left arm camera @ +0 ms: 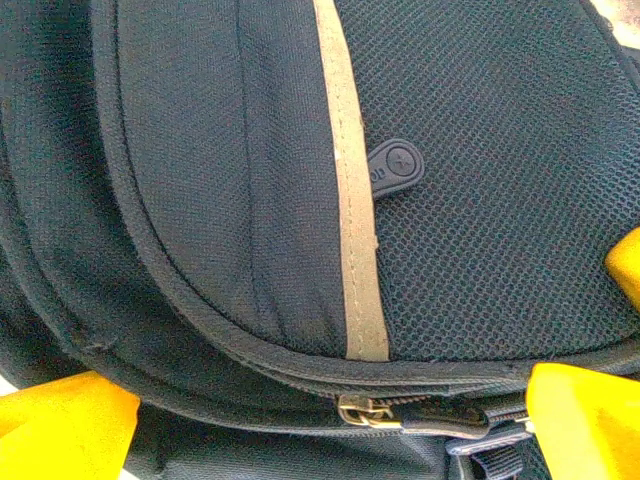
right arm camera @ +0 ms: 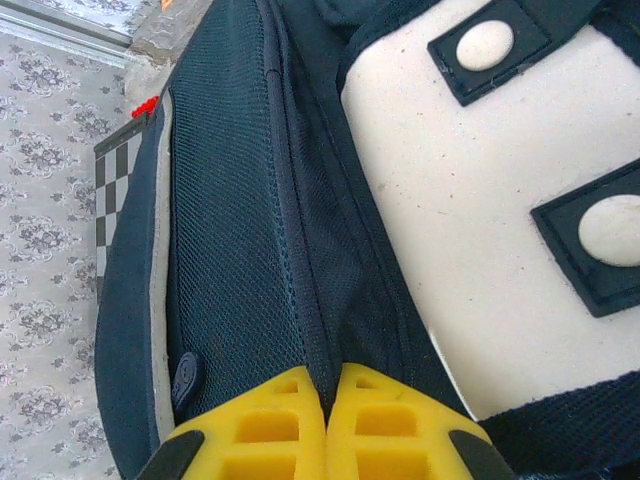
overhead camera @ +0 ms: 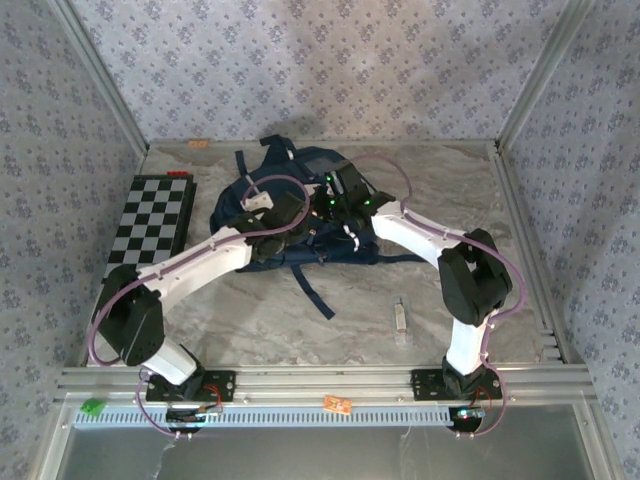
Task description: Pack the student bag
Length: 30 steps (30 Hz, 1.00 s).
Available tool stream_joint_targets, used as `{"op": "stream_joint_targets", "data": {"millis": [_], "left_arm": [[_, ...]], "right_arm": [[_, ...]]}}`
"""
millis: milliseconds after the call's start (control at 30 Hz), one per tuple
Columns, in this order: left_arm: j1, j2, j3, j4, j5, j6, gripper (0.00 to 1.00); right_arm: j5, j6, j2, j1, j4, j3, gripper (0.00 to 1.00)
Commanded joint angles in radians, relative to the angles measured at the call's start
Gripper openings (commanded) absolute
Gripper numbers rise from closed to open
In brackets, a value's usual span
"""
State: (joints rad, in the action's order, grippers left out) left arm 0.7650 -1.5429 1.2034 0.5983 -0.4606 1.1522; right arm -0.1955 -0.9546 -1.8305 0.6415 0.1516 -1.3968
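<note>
Three walls (overhead camera: pixel 300 60) with grey paper and small flower shapes stand around a table (overhead camera: pixel 250 325) that looks like pale marble. Shiny metal posts (overhead camera: pixel 100 75) run up the corners. A metal rail (overhead camera: pixel 320 381) lies along the near edge.

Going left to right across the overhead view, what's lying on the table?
checkerboard → backpack → small clear item
</note>
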Motion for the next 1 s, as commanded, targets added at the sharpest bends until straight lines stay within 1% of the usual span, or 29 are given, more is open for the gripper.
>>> {"op": "stream_joint_targets", "data": {"millis": [0,167,233,367,500,633,767,867,967], "left_arm": [[-0.008,-0.006,-0.004,-0.028,-0.021,0.017,0.97],[-0.010,-0.041,0.018,0.018,-0.023,0.000,0.99],[-0.007,-0.037,0.013,0.005,-0.015,0.001,1.00],[0.013,0.005,-0.037,-0.054,-0.047,-0.006,1.00],[0.002,0.013,-0.035,-0.036,-0.054,-0.008,1.00],[0.019,0.055,-0.100,-0.130,-0.068,-0.032,1.00],[0.026,0.051,-0.090,-0.124,-0.070,-0.058,1.00],[0.023,0.046,-0.091,-0.166,-0.052,-0.093,1.00],[0.034,0.041,-0.076,-0.174,-0.047,-0.113,1.00]], "right_arm": [[-0.015,-0.027,0.053,0.007,-0.087,-0.014,0.00],[-0.013,-0.038,0.048,0.003,-0.098,-0.022,0.00],[-0.012,-0.041,0.044,0.001,-0.089,-0.030,0.00],[-0.011,-0.054,0.039,-0.006,-0.099,-0.028,0.00],[-0.016,-0.058,0.030,-0.007,-0.101,-0.035,0.00],[-0.017,-0.056,0.025,-0.008,-0.103,-0.038,0.00],[-0.018,-0.060,0.023,-0.012,-0.102,-0.038,0.00],[-0.016,-0.058,0.023,-0.010,-0.107,-0.038,0.00],[-0.016,-0.059,0.022,-0.012,-0.107,-0.040,0.00]]}}
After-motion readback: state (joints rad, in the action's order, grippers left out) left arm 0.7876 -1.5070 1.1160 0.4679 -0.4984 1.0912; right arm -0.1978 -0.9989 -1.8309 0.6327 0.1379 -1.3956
